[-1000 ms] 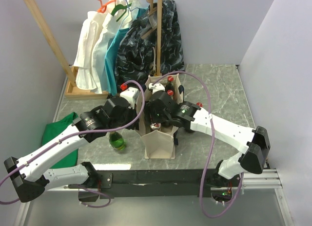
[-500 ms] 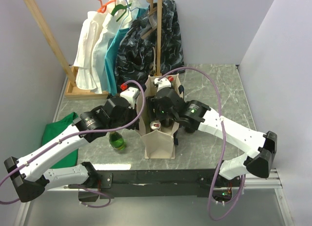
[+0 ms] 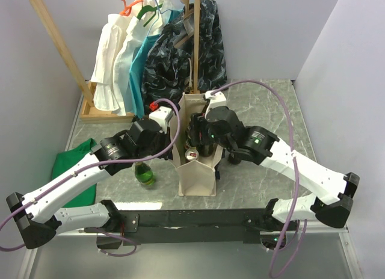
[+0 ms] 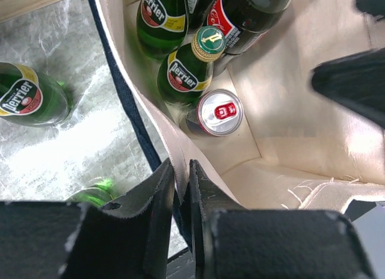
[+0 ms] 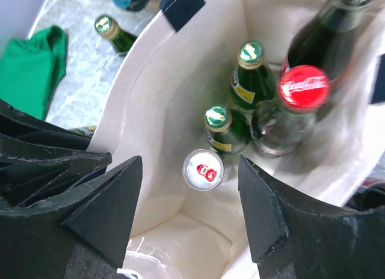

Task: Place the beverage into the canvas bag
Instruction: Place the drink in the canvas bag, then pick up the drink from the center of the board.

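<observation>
Canvas bag (image 4: 289, 110) rim inside left end effector (image 4: 180, 174), wrist-view only

L arm (image 3: 72, 183) & R arm (image 3: 301, 165): white shells w/ black joints, purple cables (image 3: 246, 82). L end effector (image 4: 177, 189) & R end effector (image 5: 189, 165): matte black, blocky.

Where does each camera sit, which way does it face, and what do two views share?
Top external: above and behind the robot, looking down at the table; left arm, right arm and canvas bag show.
Left wrist: looks down past its own left fingers, which straddle the bag's rim.
Right wrist: above the bag's mouth, facing down between its right fingers.
Shared: both wrist views show the red-tabbed can inside.
</observation>
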Available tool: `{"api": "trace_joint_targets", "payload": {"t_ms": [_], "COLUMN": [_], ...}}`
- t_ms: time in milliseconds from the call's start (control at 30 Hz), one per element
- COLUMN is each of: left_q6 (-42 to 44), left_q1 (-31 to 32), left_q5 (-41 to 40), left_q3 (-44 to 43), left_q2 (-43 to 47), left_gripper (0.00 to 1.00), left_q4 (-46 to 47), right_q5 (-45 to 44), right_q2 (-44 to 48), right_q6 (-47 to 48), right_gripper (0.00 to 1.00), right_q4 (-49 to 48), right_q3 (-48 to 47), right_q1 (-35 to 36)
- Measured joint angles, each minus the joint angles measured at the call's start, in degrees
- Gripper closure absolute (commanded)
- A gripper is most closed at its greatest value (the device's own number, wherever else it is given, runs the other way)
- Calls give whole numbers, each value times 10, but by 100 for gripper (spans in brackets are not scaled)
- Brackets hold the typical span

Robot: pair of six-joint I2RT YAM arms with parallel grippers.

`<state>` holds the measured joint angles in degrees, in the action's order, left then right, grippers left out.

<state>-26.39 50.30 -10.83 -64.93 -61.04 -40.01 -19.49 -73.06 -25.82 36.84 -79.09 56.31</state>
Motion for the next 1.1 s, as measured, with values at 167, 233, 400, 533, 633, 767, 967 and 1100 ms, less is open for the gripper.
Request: {"api": "trace_joint_targets", "payload": {"t_ms": [167, 233, 400, 533, 633, 767, 967, 1100], "left_q6": [2, 2, 2, 2, 2, -1, -4, -11], "left_q1": [0, 0, 0, 0, 0, 0, 0, 0], "left_q5": [-6, -10, -19, -32, -43, -64, -105, -143], "left_q3": [0, 0, 0, 0, 0, 0, 0, 0], "left_q2": [0, 0, 1, 6, 19, 48, 85, 99], "left_gripper": [69, 65, 56, 49, 45, 45, 45, 43], "left_q4": [3, 3, 4, 9, 17, 31, 45, 50], "right_q5": [-21, -28, -43, -50, -52, -54, -64, -68], "right_q2": [22, 28, 39, 44, 45, 45, 46, 48], "right_q6": [0, 0, 0, 0, -1, -1, -1, -1], "right_gripper": [28, 28, 28, 27, 27, 27, 27, 27], "right_q4": [1, 1, 5, 5, 6, 12, 28, 37], "right_q3": [0, 2, 9, 12, 16, 16, 16, 18], "right_q1": [0, 0, 0, 0, 0, 0, 0, 0]}}
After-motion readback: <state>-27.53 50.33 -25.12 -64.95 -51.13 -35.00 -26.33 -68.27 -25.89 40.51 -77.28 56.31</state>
